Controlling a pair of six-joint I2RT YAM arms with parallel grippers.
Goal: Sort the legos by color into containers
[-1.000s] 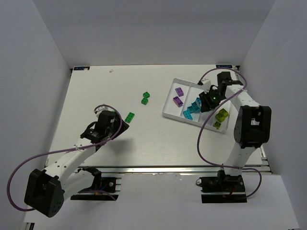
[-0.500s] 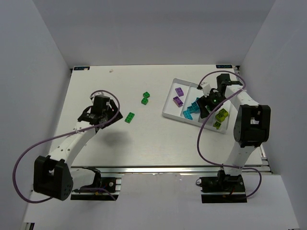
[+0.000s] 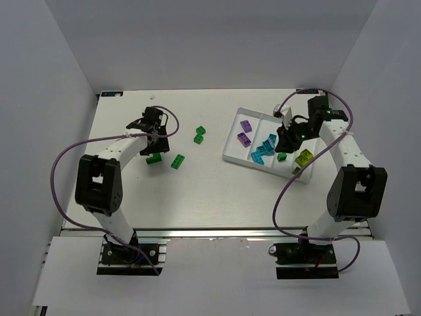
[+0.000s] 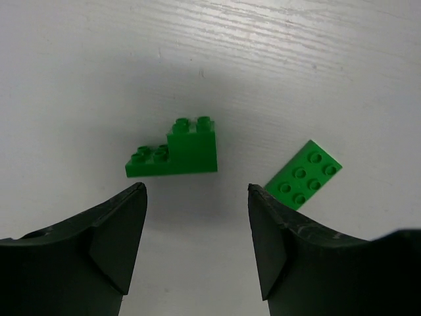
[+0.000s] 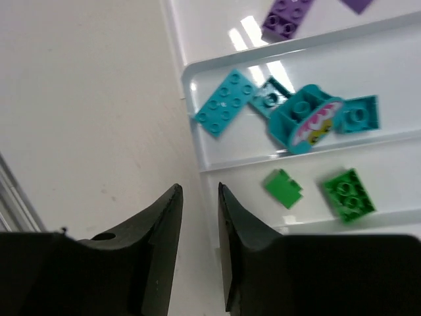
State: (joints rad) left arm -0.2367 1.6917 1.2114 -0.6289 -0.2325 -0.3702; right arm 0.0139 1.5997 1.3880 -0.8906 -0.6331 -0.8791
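Note:
A stepped green lego [image 4: 174, 153] lies on the table just ahead of my left gripper [image 4: 197, 191], which is open and holds nothing. A flat green lego [image 4: 304, 174] lies to its right. From above, the stepped lego [image 3: 154, 158] and flat lego [image 3: 177, 161] sit near the left gripper [image 3: 151, 135], and two more green legos [image 3: 200, 134] lie farther right. My right gripper [image 5: 198, 187] hovers at the white tray's rim [image 5: 191, 118], jaws a narrow gap apart and empty. The containers hold purple legos [image 5: 287, 16], teal legos [image 5: 227, 102] and green legos [image 5: 347, 193].
In the top view the tray [image 3: 231, 157] stands at the right, with yellow-green legos [image 3: 303, 158] in its right compartment and a green one [image 3: 281, 157] in the next. White walls enclose the table. A purple cable loops beside each arm.
My left arm swung toward the far side, and the stepped green lego now shows on the table. My right gripper opened wide, then narrowed; a green lego now lies in the tray's compartment between the teal and yellow-green legos.

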